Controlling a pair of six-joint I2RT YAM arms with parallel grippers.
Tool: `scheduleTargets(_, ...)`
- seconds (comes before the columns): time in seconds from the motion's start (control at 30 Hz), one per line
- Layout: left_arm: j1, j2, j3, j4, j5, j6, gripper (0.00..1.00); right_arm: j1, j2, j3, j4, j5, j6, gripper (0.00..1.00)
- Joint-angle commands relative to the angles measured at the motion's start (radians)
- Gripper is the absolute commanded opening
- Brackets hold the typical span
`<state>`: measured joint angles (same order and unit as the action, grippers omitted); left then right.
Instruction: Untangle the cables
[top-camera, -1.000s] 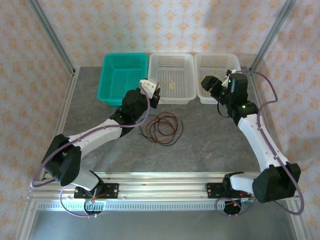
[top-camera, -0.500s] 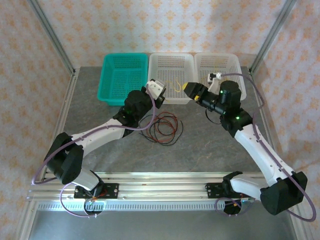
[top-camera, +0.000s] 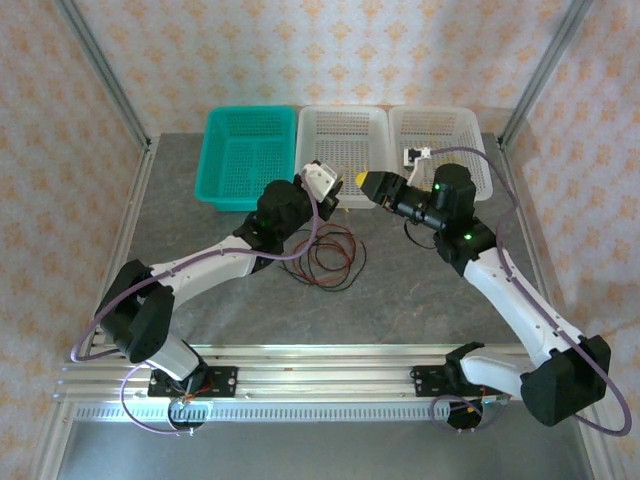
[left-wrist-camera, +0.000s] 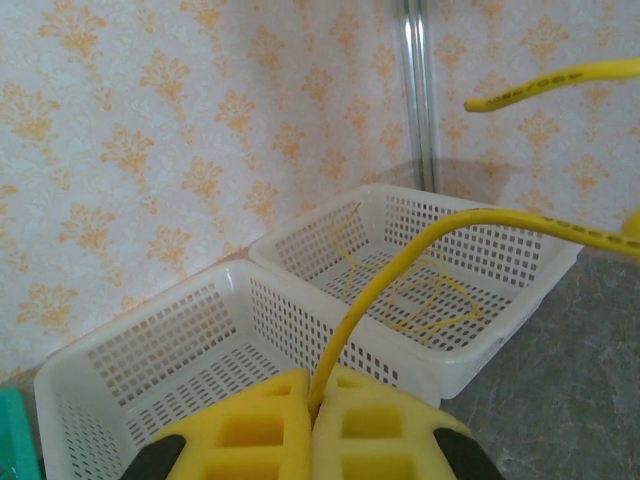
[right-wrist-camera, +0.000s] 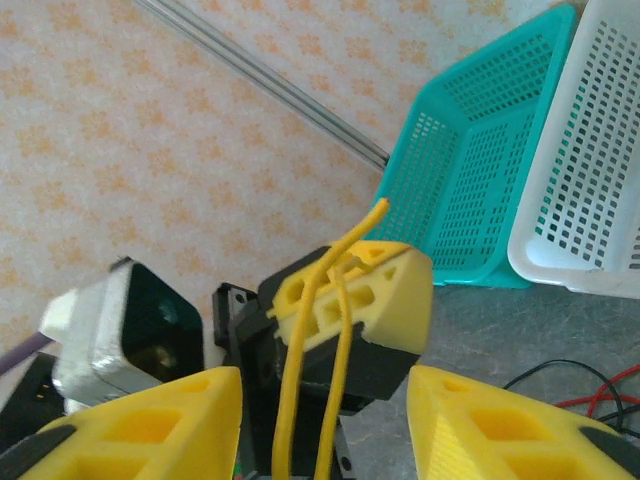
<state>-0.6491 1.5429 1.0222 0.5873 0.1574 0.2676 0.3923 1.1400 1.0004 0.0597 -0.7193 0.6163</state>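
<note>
Hand on right (right-wrist-camera: 318, 385) has come astride yellow cable (right-wrist-camera: 288, 400).

A grey, stone-patterned table (top-camera: 420, 290) is carrying everything. Three perforated plastic baskets are sitting in a row along its far edge, touching side by side: a teal basket (top-camera: 213, 150) at 11 o'clock, a white basket (top-camera: 380, 150) at 12 o'clock, and a second white basket (top-camera: 440, 111) at 1 o'clock. Red and black cables (top-camera: 325, 258) are lying directly on the tabletop near the centre, just toward 6 o'clock from the middle basket, coiling in loose overlapping loops. An aluminium rail (top-camera: 330, 362) is running along the 6 o'clock edge.
</note>
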Motion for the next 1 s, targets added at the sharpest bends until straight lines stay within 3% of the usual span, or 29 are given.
scheduleTargets(0.0, -0.006, 0.014, 0.039, -0.003, 0.014, -0.022, 0.0, 0.009, 0.006, 0.029, -0.01, -0.012, -0.032, 0.42)
scheduleTargets(0.57, -0.006, 0.032, 0.082, -0.077, 0.017, -0.104, 0.0, 0.019, -0.001, 0.043, -0.022, 0.039, -0.057, 0.01)
scheduleTargets(0.63, -0.006, 0.023, 0.074, -0.065, 0.025, -0.129, 0.0, 0.019, -0.002, 0.047, -0.037, 0.068, -0.066, 0.0)
scheduleTargets(0.7, -0.006, 0.008, 0.061, -0.052, 0.038, -0.148, 0.15, 0.019, -0.006, 0.053, -0.054, 0.1, -0.078, 0.0)
scheduleTargets(0.77, -0.006, -0.009, 0.05, -0.047, 0.041, -0.174, 0.46, 0.019, -0.007, 0.061, -0.081, 0.154, -0.087, 0.0)
scheduleTargets(0.83, -0.006, -0.026, 0.037, -0.058, 0.037, -0.197, 0.65, 0.018, -0.006, 0.074, -0.116, 0.226, -0.101, 0.0)
scheduleTargets(0.87, -0.006, -0.038, 0.027, -0.066, 0.033, -0.208, 0.72, 0.017, 0.0, 0.088, -0.147, 0.274, -0.111, 0.0)
scheduleTargets(0.97, -0.006, -0.08, -0.02, -0.081, 0.01, -0.234, 0.8, 0.011, 0.024, 0.132, -0.233, 0.388, -0.149, 0.0)
